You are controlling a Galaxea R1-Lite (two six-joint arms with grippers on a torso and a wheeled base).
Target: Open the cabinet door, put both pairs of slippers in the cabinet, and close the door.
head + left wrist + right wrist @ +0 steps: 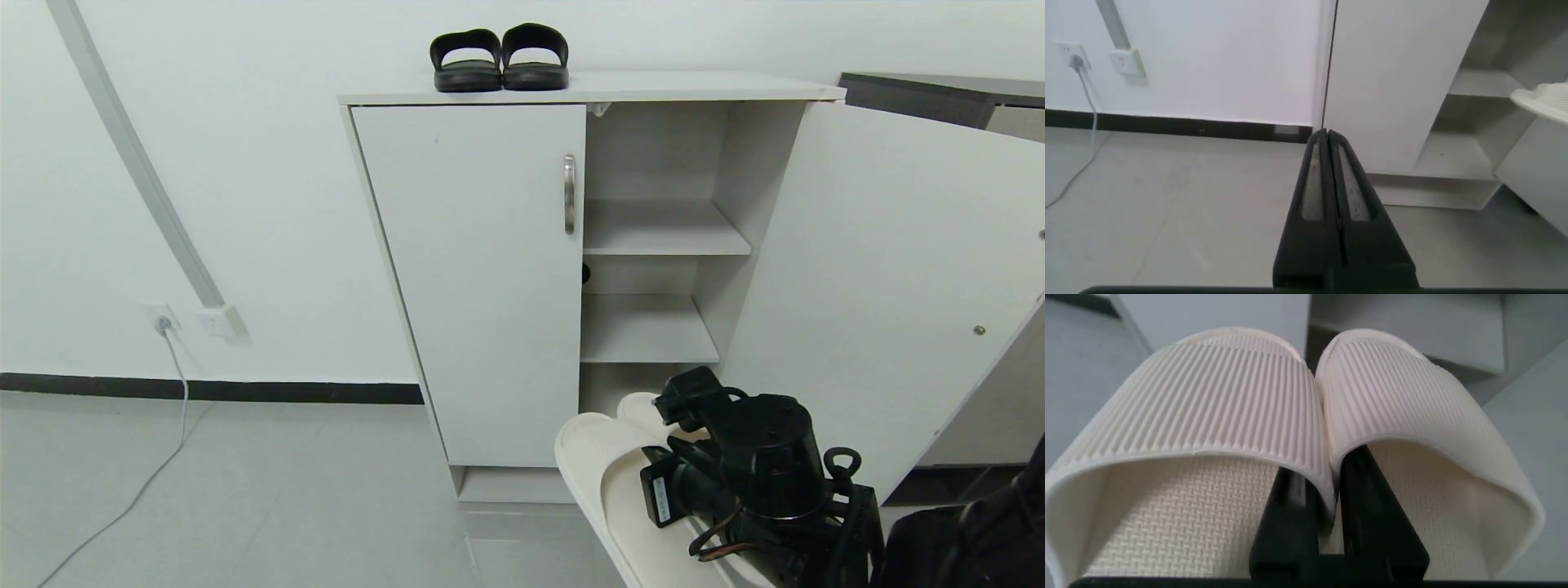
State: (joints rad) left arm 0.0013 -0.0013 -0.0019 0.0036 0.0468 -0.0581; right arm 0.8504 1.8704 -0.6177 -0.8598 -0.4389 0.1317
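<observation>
A white cabinet (pixel 465 286) stands against the wall with its right door (pixel 882 286) swung open and its left door shut. A pair of black slippers (pixel 500 57) sits on the cabinet top. My right gripper (pixel 1323 514) is shut on the pair of white slippers (pixel 608 474), pinching the two inner strap edges (pixel 1323 416) together, low in front of the open compartment. My left gripper (pixel 1327 163) is shut on nothing, hovering above the floor left of the cabinet; the white slippers' tip (pixel 1545 100) shows beyond it.
Two bare shelves (pixel 661 233) and a bottom space show inside the open half. A wall socket with a grey cable (pixel 167 384) is at the left. A grey piece of furniture (pixel 939 94) stands behind the open door. Bare floor lies at the left.
</observation>
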